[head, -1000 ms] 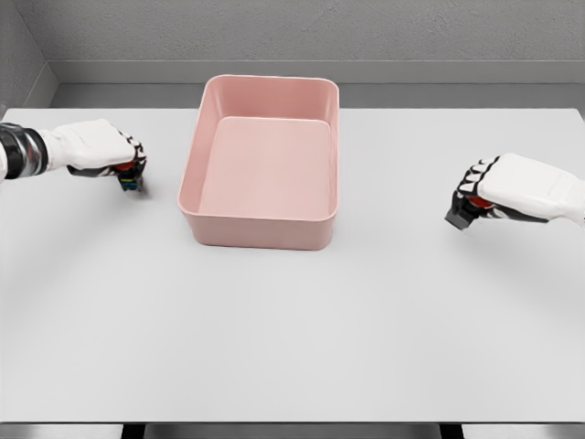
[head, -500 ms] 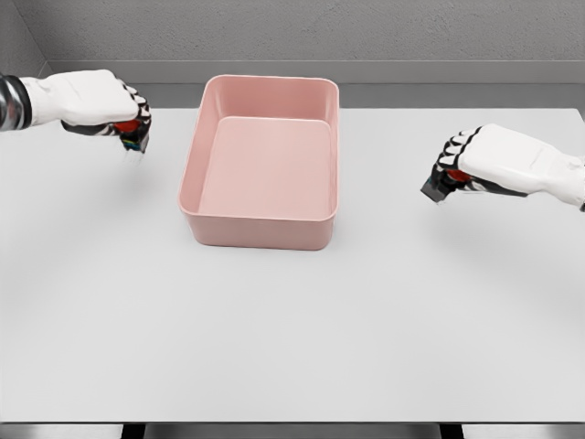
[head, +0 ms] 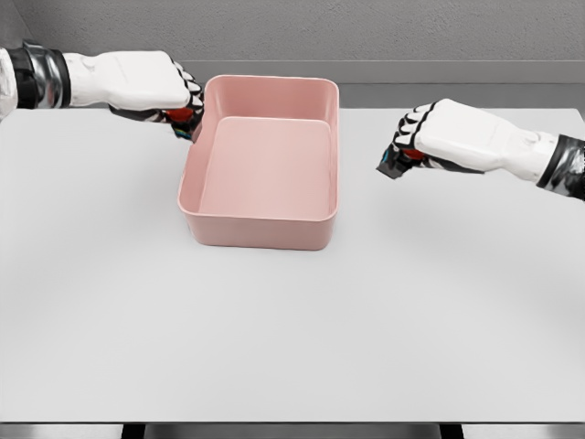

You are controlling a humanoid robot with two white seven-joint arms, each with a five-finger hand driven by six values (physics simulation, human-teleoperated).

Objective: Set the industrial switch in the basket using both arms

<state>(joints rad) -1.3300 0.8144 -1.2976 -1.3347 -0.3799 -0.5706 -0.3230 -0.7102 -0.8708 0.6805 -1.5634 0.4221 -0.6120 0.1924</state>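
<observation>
A pink rectangular basket [head: 259, 230] sits on the white table, a little left of centre. My left hand [head: 174, 102] hovers just off the basket's upper left rim, fingers curled around a small dark switch with a red button [head: 186, 120]. From the right, my right hand [head: 413, 144] is lifted above the table near the basket's right wall, shut on a second dark switch with a red part [head: 397, 162]. Both switches are mostly hidden by the fingers.
The white table [head: 292, 329] stretches wide in front of the basket. A grey wall and ledge run behind its far edge.
Both hands have risen from the table and moved inward toward the basket, each carrying its switch. The left now reaches the basket's left rim; the right is closer to the right wall.
</observation>
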